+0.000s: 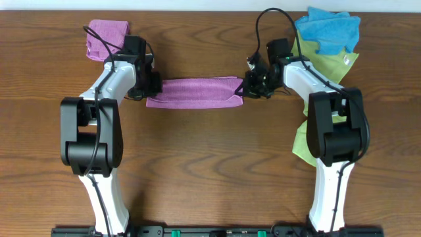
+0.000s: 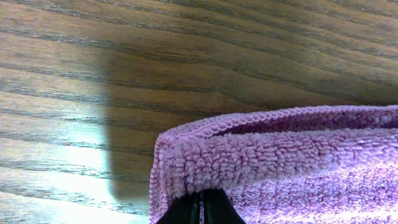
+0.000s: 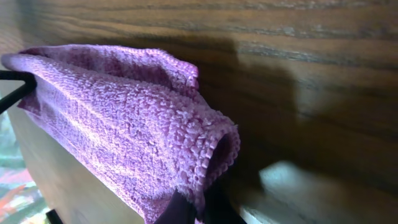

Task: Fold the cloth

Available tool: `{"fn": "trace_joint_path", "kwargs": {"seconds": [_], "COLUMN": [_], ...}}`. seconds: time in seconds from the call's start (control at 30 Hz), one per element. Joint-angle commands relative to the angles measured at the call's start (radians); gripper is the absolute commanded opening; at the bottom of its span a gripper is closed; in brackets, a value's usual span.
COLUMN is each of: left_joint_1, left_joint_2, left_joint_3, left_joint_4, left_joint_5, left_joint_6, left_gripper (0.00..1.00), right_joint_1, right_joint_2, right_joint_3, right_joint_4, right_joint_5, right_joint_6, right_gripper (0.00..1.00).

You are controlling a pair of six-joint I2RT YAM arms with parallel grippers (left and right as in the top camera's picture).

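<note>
Hands: left hand (image 1: 150, 92), right hand (image 1: 245, 88), both clenched on purple cloth (image 1: 194, 92) | purple pad (image 1: 107, 36): one | blue cloth (image 1: 329, 29): one

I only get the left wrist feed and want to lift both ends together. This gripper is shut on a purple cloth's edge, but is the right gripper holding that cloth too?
Observer: Yes. The right wrist view shows the right gripper shut on the other end of the cloth.
Operator: How does it run between the arms?
Observer: Seen from overhead, it is a narrow folded band spanning straight across from the left gripper to the right one.
</note>
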Motion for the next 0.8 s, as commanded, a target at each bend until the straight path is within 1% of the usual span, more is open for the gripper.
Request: {"fn": "trace_joint_path", "kwargs": {"seconds": [0.0,0.17,0.27,0.5,0.77], "left_joint_1": [-0.003,-0.003,-0.003,-0.005,-0.005], "left_joint_2": [0.047,0.047,0.047,0.047,0.047], "left_joint_3": [-0.011,-0.011,-0.011,-0.011,-0.011], "left_joint_4": [-0.004,-0.002,-0.001,0.000,0.003], "left_joint_5": [-0.003,-0.002,0.018,0.035,0.035], "left_joint_6": [-0.008,-0.029,-0.058,-0.066,-0.066], "left_gripper": [0.06,0.06,0.06,0.06,0.06], "right_joint_1": [0.015,0.065,0.123,0.220,0.306], "right_joint_2": [-0.007,-0.090,-0.117,-0.120,-0.120], "right_joint_3": [0.022,0.047,0.066,0.156,0.181], "right_joint_4": [-0.022,-0.025,-0.023,-0.024,-0.014], "right_joint_5": [0.102,0.108,0.159,0.244,0.248], "right_joint_6": [0.013,0.013,0.014,0.013,0.020], "right_gripper": [0.02,0.02,0.02,0.02,0.02]}}
